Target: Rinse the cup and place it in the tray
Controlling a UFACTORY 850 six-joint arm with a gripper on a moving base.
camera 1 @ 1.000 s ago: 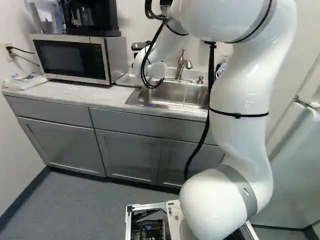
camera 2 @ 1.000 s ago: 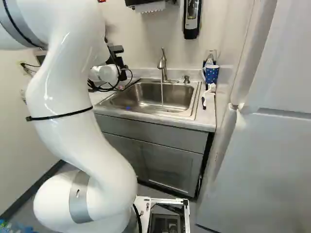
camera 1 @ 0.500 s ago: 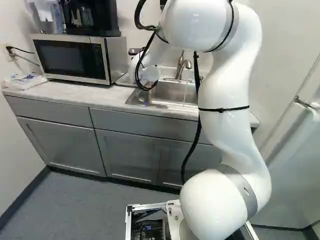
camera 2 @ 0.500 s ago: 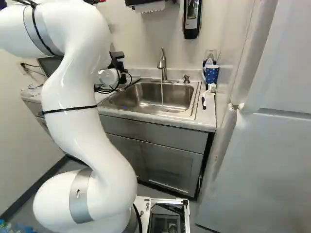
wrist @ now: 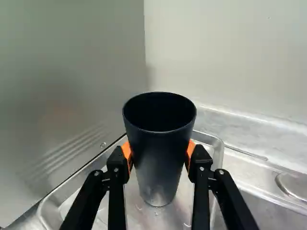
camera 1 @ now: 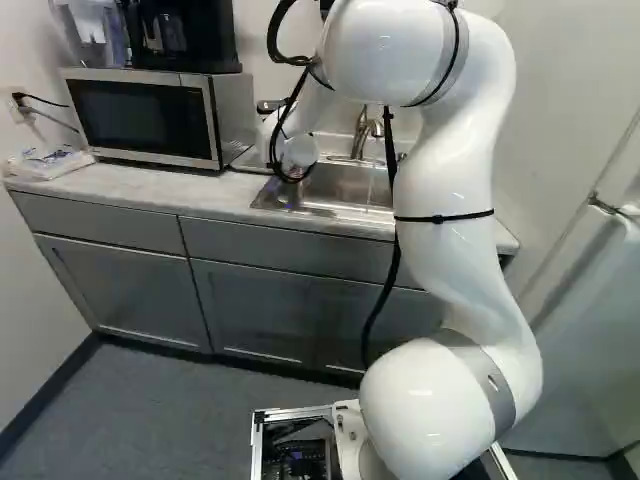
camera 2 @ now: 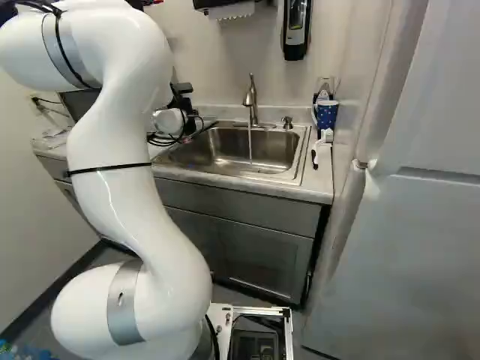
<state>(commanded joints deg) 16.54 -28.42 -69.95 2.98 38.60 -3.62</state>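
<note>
The gripper point(camera 2: 182, 103) has the dark cup point(wrist: 159, 153) squeezed between its two fingers: with twelve o'clock straight ahead of the gripper, one orange pad presses the cup at about nine and the other at about three. The cup is upright with its mouth facing up, and drops of water cling near its foot. It is over the metal tray point(wrist: 219, 153), inside the line of the rim; whether its foot touches the tray floor, I cannot tell. The steel side of the microwave point(camera 1: 145, 115) rises close beside the tray, from nine to eleven o'clock of the cup. Now put twelve o'clock at the back wall, seen from the base: the sink point(camera 2: 303, 161) has the microwave at its nine, with the tray between them, and the faucet point(camera 2: 253, 101) at its twelve, running a thin stream of water point(camera 2: 250, 142) down into the basin. A blue patterned mug point(camera 2: 326, 112) sits on the counter at the sink's two o'clock, and a white-headed brush point(camera 2: 322, 142) lies near it, at three. A black coffee maker point(camera 1: 185, 35) is on top of the microwave, and the fridge point(camera 2: 405, 247) takes up the three o'clock side of the right base view, across from the white arm point(camera 2: 112, 187) at nine
</note>
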